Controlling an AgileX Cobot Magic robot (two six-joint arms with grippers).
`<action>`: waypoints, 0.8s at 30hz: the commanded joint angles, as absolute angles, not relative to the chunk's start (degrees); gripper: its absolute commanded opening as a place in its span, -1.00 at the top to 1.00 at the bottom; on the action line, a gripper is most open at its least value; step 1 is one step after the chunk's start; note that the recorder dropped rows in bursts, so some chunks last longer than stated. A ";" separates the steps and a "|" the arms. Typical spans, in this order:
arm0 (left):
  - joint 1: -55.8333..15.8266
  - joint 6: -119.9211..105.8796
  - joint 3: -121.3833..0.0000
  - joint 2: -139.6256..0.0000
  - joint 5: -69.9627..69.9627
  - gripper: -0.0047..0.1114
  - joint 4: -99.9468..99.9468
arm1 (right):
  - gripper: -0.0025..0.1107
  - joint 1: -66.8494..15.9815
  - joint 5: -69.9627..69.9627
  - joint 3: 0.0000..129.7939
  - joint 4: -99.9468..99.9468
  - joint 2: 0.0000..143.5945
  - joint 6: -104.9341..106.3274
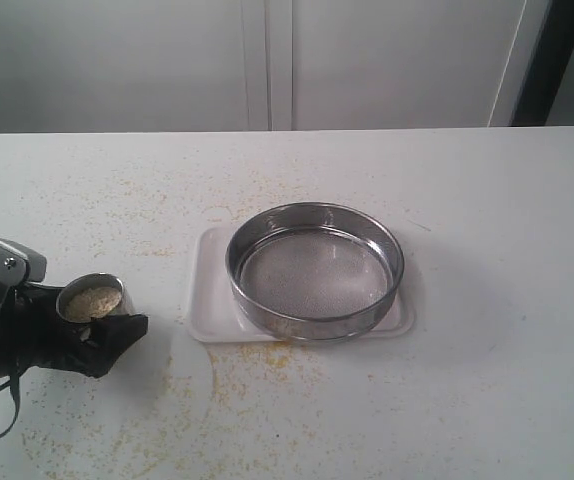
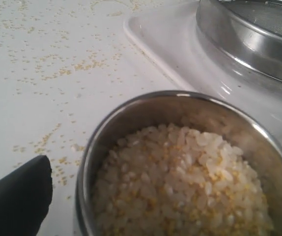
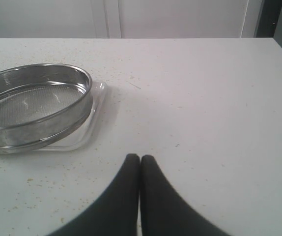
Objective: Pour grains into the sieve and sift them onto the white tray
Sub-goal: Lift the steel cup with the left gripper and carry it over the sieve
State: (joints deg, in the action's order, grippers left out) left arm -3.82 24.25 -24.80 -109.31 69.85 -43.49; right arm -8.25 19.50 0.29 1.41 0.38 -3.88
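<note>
A small steel cup (image 1: 95, 291) heaped with grains (image 2: 180, 182), whitish rice mixed with tiny yellow ones, stands on the table at the left. My left gripper (image 1: 87, 318) is open around the cup. One black finger (image 2: 15, 196) stands a little apart from the cup's wall (image 2: 89, 162); the other finger is out of view. To the right, the sieve (image 1: 312, 322), its grey mesh bare, rests on the white tray (image 1: 203, 312). Both also show in the right wrist view, the sieve (image 3: 33, 105) on the tray (image 3: 96, 110). My right gripper (image 3: 140, 158) is shut and holds nothing.
Loose yellow grains (image 1: 257, 372) lie scattered over the white table in front of the tray and to its left (image 2: 77, 66). A pale wall with cabinet doors (image 1: 267, 60) runs behind the table's far edge.
</note>
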 commanded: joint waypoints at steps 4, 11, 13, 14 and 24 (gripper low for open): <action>-4.11 23.09 -24.76 -109.47 69.96 -0.74 -43.38 | 0.96 -8.43 19.27 0.00 1.43 0.00 -4.13; -4.11 20.43 -24.76 -109.47 69.96 0.72 -45.78 | 0.96 -8.43 19.27 0.00 1.43 0.00 -4.13; -4.11 18.16 -24.76 -109.47 69.96 0.92 -48.10 | 0.96 -8.43 19.27 0.00 1.43 0.00 -4.13; -4.11 18.16 -24.76 -109.47 69.96 0.92 -48.00 | 0.96 -8.43 19.27 0.00 1.43 0.00 -4.13; -4.11 22.62 -24.76 -100.92 69.14 0.92 -45.92 | 0.96 -8.43 19.27 0.00 1.43 0.00 -4.13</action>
State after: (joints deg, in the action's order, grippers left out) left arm -3.82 20.75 -24.80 -103.65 68.50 -45.90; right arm -8.25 19.50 0.29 1.41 0.38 -3.88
